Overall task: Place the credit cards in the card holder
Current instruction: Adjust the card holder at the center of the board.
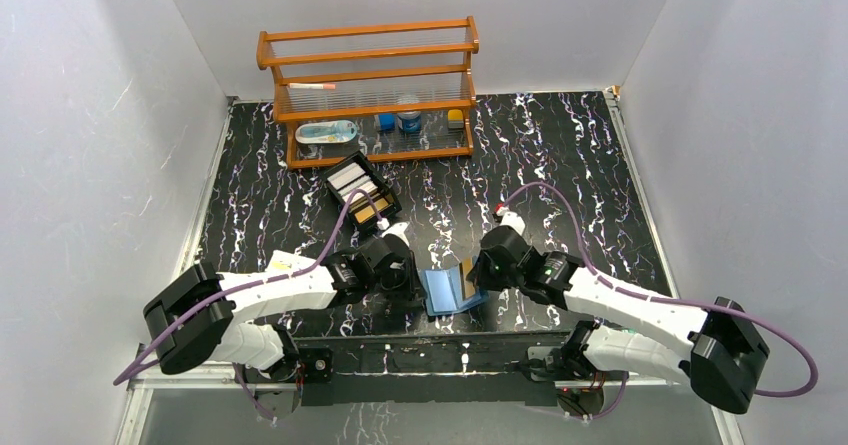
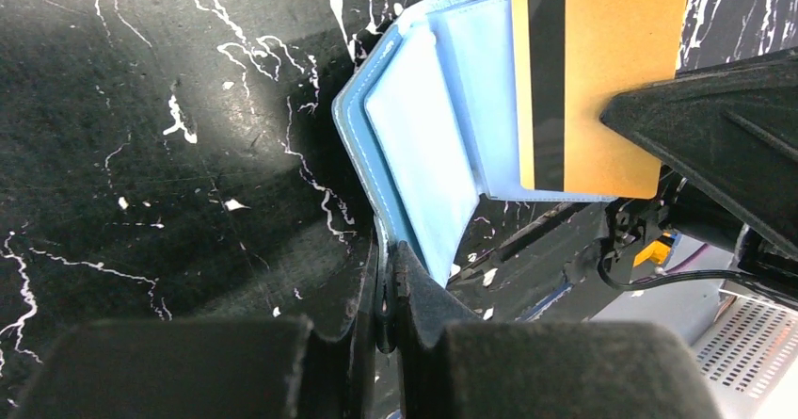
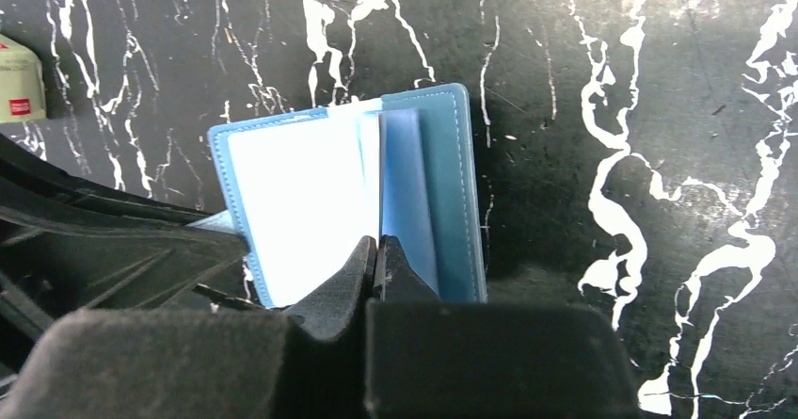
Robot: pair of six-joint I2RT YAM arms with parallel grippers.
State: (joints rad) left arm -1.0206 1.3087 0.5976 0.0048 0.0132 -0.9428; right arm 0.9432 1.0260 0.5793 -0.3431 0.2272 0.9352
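The blue card holder (image 1: 445,293) lies open near the front edge between both grippers. My left gripper (image 2: 386,254) is shut on the edge of its cover, with the pale blue inner leaves (image 2: 423,146) fanned open. My right gripper (image 3: 376,242) is shut on a tan credit card (image 2: 602,80) with a black stripe. The card stands against the holder's inner pocket. In the right wrist view the card is edge-on over the open holder (image 3: 282,202). Stacks of white and tan cards sit in a black two-compartment box (image 1: 362,193).
A wooden rack (image 1: 370,85) with small items stands at the back. A cream packet with a red mark (image 3: 19,80) lies left of the holder. The table's front rail (image 1: 430,350) runs just below the holder.
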